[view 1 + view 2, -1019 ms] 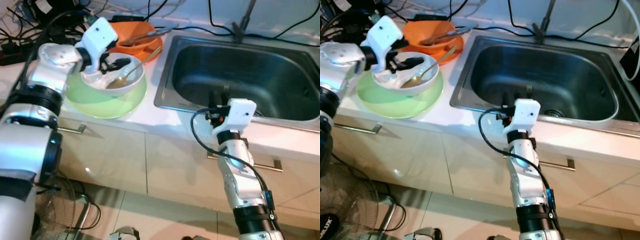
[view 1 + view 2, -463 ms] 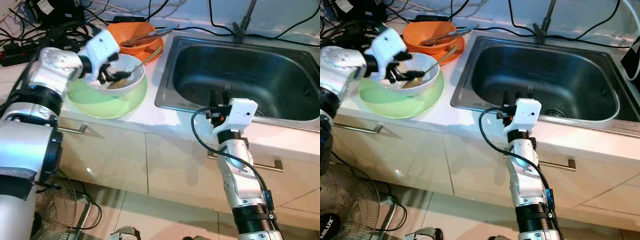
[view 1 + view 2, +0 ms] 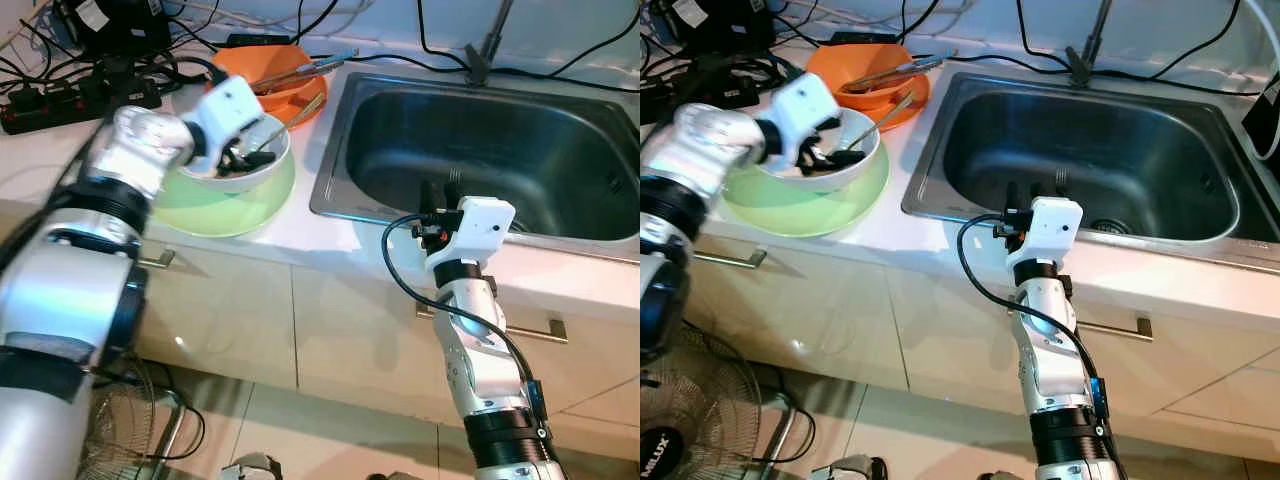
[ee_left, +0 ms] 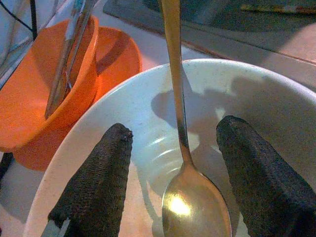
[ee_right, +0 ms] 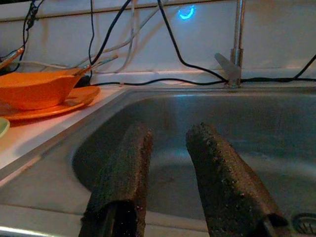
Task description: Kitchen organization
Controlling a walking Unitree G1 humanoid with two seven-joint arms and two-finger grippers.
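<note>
White ceramic is now taking both black fingers of the left gripper [image 4: 170,173]: a second ago that gripper was hovering above the far-left part of the white bowl [image 3: 262,168], and since then the wrist has been rolling and reaching rightward, so the fingers are dipping down inside the bowl. The jaws are standing apart, one finger on each side of the gold spoon [image 4: 185,187], neither one touching it. The spoon is lying in the bowl with its handle leaning out over the far-right rim toward the orange bowl [image 3: 285,85], much as it was before. The white bowl is sitting on the light green plate [image 3: 215,208], on the white counter [image 3: 300,232] left of the steel sink [image 3: 1090,160], and neither has shifted.

The left arm is stretching across from the left, elbow bent, its white wrist housing tipped over the bowl's near-left side.

The right gripper [image 5: 170,173] is still hovering at the sink's near edge, forearm upright, fingers pointing out over the basin. Its jaws are parted a little and holding nothing.
</note>
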